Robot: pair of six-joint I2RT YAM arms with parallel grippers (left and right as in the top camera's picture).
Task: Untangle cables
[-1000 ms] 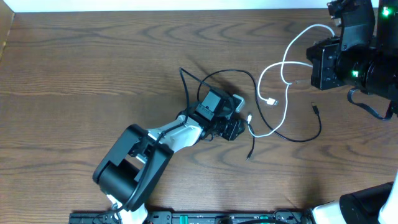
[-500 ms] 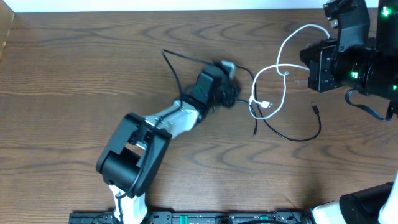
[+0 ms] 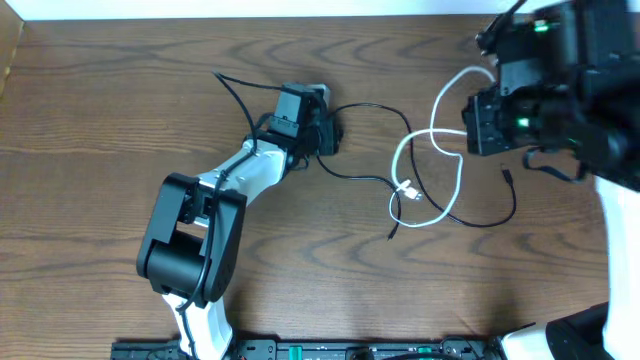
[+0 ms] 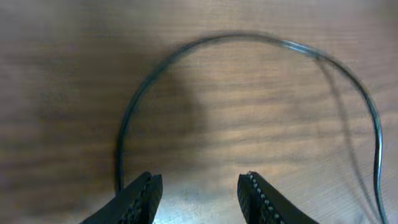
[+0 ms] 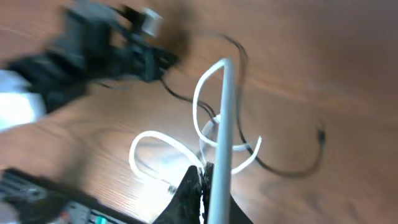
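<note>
On the counter (image 3: 100, 150), left claw (image 4: 200, 180) apart beside the black cable (image 4: 230, 36), right claw (image 5: 204, 180) clamped tight on the white cable (image 5: 222, 106).

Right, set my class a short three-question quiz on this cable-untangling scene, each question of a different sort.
1. True or false: the black cable and the white cable lie fully apart on the table.
2. In the left wrist view, what arcs across the wood ahead of the left hand? A) the black cable B) the white cable C) nothing
3. Fill in: the right hand is shut on the ___ cable.
Key: 1 false, they cross near the table's middle; 2 A; 3 white.
</note>
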